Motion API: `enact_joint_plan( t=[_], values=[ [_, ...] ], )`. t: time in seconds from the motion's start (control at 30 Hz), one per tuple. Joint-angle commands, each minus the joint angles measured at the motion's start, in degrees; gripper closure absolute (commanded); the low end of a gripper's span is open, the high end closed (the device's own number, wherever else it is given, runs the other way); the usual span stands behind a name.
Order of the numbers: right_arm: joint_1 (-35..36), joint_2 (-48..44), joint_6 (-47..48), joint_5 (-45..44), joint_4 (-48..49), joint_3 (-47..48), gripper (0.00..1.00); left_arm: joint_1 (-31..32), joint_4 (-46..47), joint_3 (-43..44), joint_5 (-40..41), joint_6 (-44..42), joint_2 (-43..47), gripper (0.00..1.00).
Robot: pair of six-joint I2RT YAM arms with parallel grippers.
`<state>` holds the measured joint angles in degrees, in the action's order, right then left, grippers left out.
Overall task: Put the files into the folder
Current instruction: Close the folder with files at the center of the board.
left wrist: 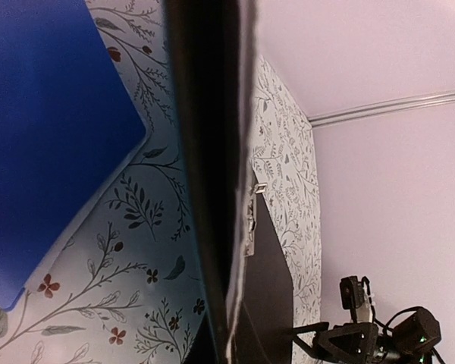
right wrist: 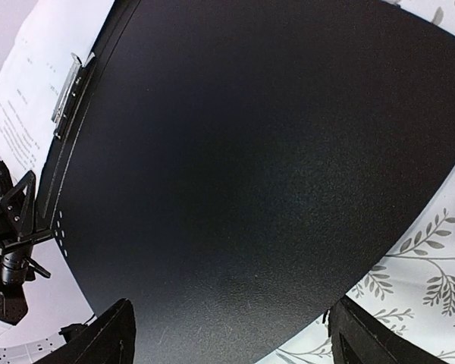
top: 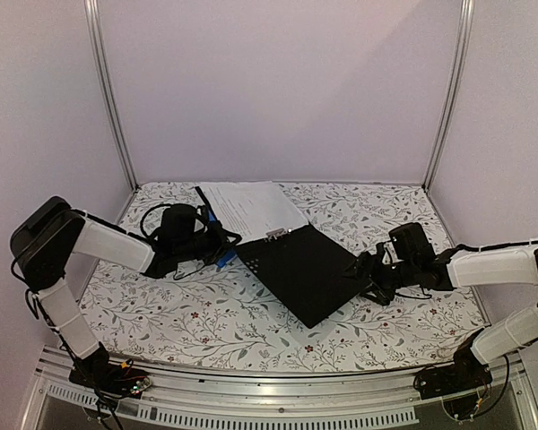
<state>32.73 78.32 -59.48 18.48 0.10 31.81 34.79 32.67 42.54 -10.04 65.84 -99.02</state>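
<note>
floral-print tablecloth [top: 206,322]; plain blue folder [left wrist: 53,136] flat on tablecloth, left part; white walls [top: 278,81] behind tablecloth; metal rail [top: 278,394] along tablecloth's near edge.

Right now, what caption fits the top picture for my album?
Open folder on a flowery table, black inside up, printed files lying just past its metal clip.

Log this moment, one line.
left jaws: shut on folder left flap | right jaws: open astride folder's right corner | files: on left flap | folder: open
</note>
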Motion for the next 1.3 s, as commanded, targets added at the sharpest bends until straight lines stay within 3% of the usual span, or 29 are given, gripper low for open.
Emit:
enact_joint_plan(
  t=[0.0, 0.43, 0.77, 1.27],
  values=[
    [0.4, -1.54, -2.17, -1.03, 3.19, -0.41, 0.13, 2.07, 2.73, -0.43, -0.88, -0.32, -2.09, 1.0],
    [0.88, -11.47, -2.19, -4.95, 0.02, 1.42, 0.15, 4.51, 4.69, -0.86, -4.33, -0.54, -5.88, 1.0],
    [1.91, -16.54, 4.37, -9.4, -11.51, 9.38, 0.15, 9.02, 5.58, 0.32, -9.4, 0.07, -8.19, 1.0],
    [1.97, -8.62, 13.62, -14.56, -16.16, 18.45, 0.12, 13.73, 3.93, 4.53, -20.47, -1.02, -14.73, 0.97]
  ],
)
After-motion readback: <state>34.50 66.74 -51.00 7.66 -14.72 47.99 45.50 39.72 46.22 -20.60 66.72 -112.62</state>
